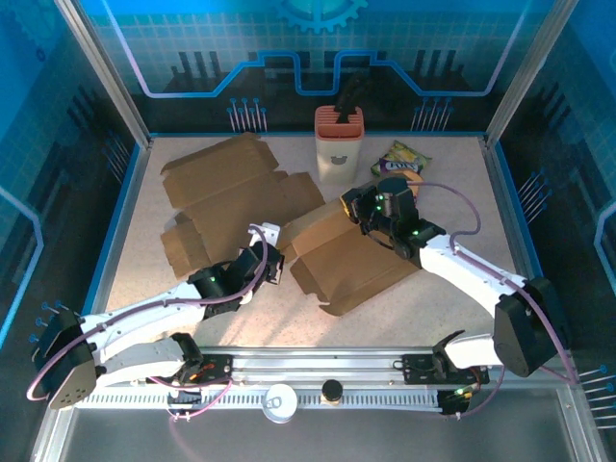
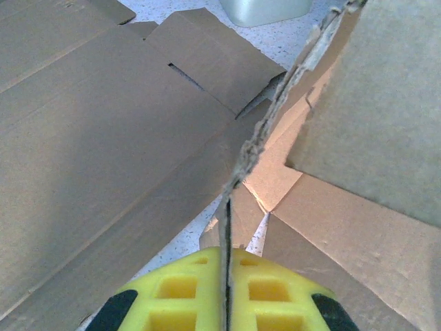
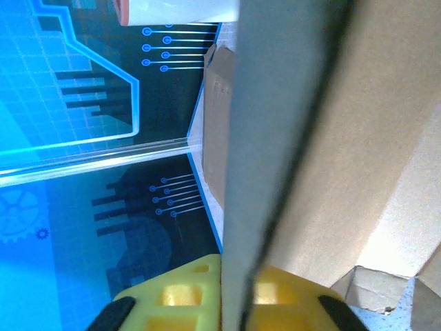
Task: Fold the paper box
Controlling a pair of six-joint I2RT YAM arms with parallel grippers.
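Top external view: we see the paper box half-formed at the middle of the table, with the left gripper clenched on its left flap and the right gripper clamped on its far wall. We judge that the right pinch should hold firm while the walls rise along their creases.

The left arm and right arm are white with black joints, purple cables, yellow jaws.
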